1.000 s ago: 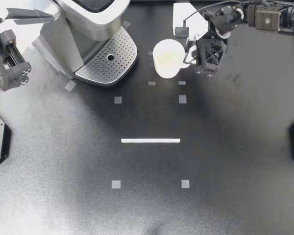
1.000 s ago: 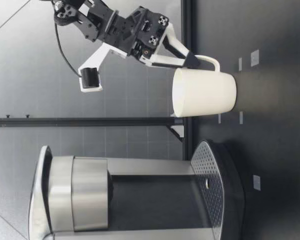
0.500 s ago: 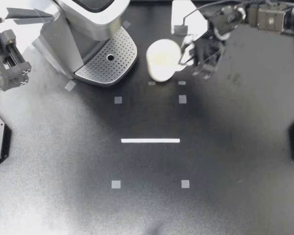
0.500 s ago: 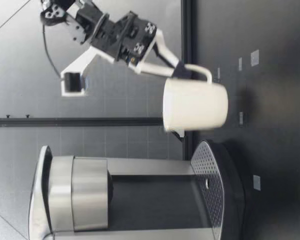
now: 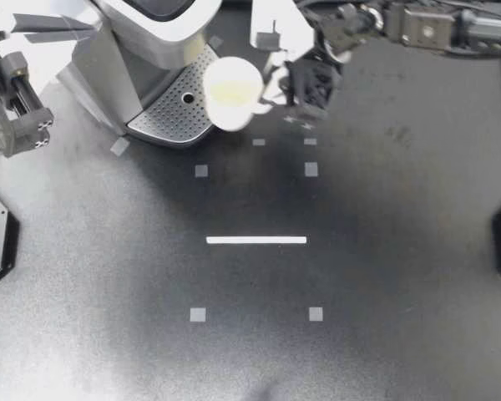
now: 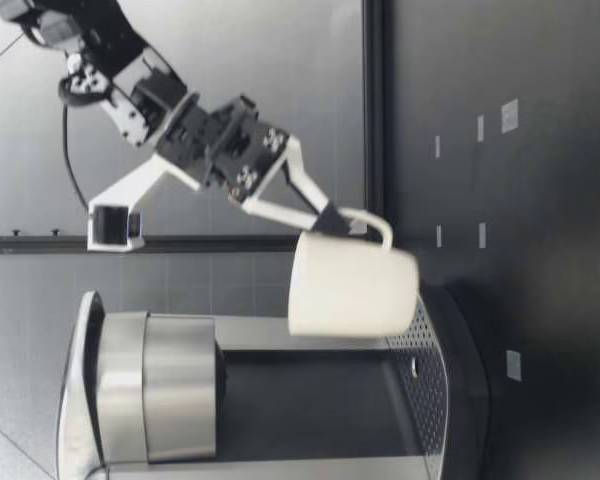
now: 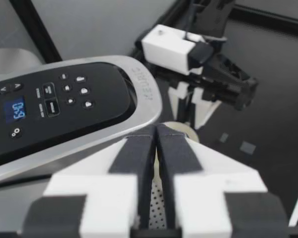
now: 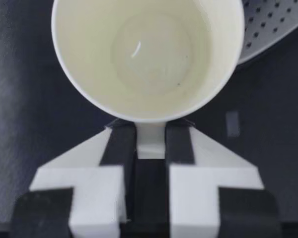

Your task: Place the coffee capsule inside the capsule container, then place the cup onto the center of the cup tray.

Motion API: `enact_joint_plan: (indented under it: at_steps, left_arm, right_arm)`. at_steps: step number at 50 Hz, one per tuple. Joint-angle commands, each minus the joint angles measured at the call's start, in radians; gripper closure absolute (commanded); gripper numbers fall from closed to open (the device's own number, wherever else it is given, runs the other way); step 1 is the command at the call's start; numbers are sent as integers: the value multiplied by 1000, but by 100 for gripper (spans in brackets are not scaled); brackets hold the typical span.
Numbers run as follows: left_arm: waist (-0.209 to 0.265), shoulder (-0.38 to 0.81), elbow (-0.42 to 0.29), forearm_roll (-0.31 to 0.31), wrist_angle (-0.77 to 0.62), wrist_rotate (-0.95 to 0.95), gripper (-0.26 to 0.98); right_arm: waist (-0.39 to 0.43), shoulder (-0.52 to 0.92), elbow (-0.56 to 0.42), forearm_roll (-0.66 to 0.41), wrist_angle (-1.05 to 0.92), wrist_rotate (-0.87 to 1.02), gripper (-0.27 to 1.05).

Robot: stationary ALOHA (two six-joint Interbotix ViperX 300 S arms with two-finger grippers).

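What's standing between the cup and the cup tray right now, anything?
Nothing visible. My right gripper holds the cup by its handle, raised at the edge of the cup tray, whose perforated surface is bare. The brew head overhangs higher than the cup's rim.

You are looking at a white cup point(image 5: 231, 92) that is hanging upright in the air, its pale, empty inside showing. Its handle is pointing toward 3 o'clock, where the right gripper point(image 5: 273, 93) is pinching it from both sides. The cup is hovering above the 3 o'clock edge of the perforated silver cup tray point(image 5: 171, 113).
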Motion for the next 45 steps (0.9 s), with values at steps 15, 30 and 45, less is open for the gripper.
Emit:
enact_joint_plan:
  at_steps: [15,30,45]
  left_arm:
    - [0,-8,-3,6,2,-2,60]
    - [0,-29,12,6,2,-2,60]
    - [0,-48,29,6,2,-5,60]
  right_arm:
    - [-2,69,-138,-11,46,0,81]
    - [0,101,-183,-26,46,0,81]
    - [0,132,-233,-26,63,0,81]
